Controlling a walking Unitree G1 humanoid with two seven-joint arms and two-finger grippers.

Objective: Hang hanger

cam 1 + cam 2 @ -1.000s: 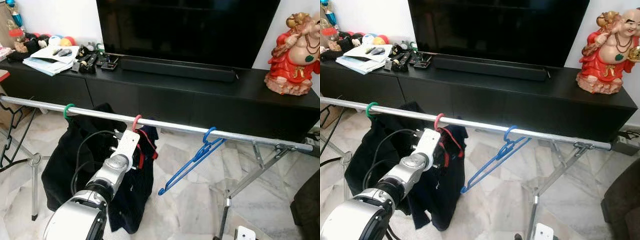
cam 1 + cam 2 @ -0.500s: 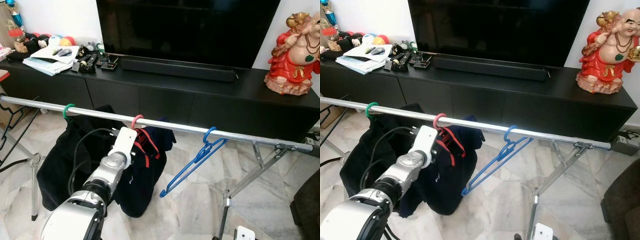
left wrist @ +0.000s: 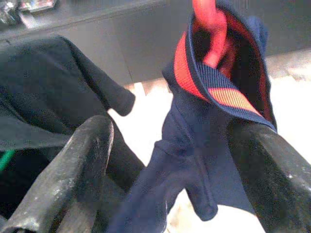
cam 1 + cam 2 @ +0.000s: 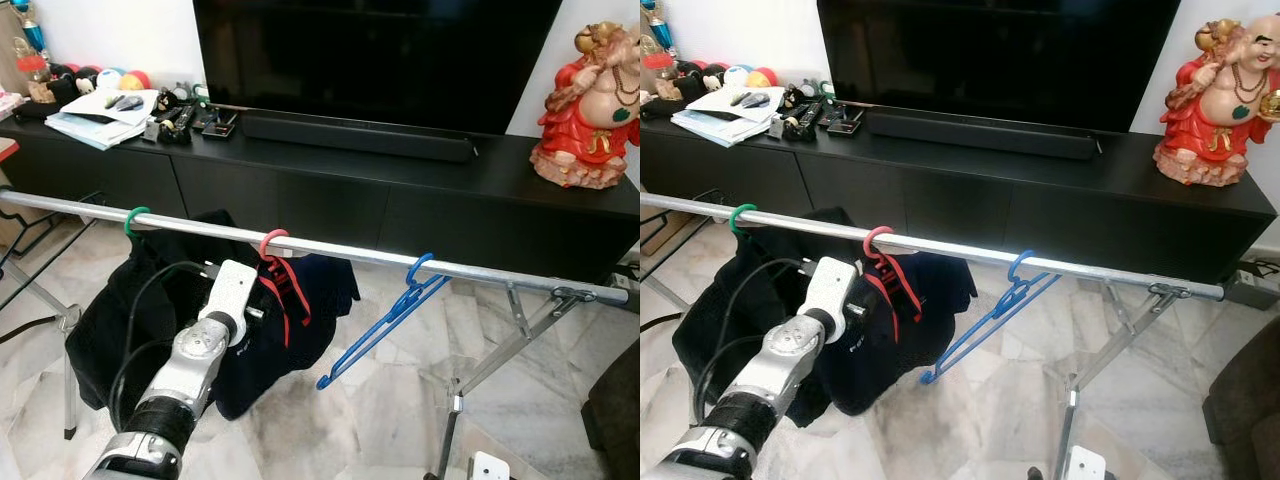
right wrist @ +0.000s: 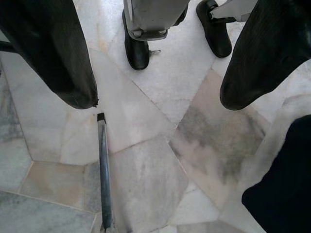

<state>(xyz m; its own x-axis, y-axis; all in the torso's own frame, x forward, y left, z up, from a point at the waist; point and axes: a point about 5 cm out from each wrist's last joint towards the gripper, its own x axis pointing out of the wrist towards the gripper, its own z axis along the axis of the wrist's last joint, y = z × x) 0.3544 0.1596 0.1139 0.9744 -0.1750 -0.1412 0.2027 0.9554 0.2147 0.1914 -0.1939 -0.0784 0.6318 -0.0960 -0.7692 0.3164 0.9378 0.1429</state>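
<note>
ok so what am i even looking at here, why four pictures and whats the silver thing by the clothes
The silver thing is the left arm of a two-armed robot. Two pictures come from cameras in its head, looking down at a metal rail before a black TV cabinet. The other two come from cameras on its wrists.

On the rail hang a green hanger with a dark garment, a red hanger with a navy shirt, and a bare blue hanger.

The left gripper is open right beside the navy shirt, holding nothing. The right gripper is open too, pointing down at the marble floor.
</note>
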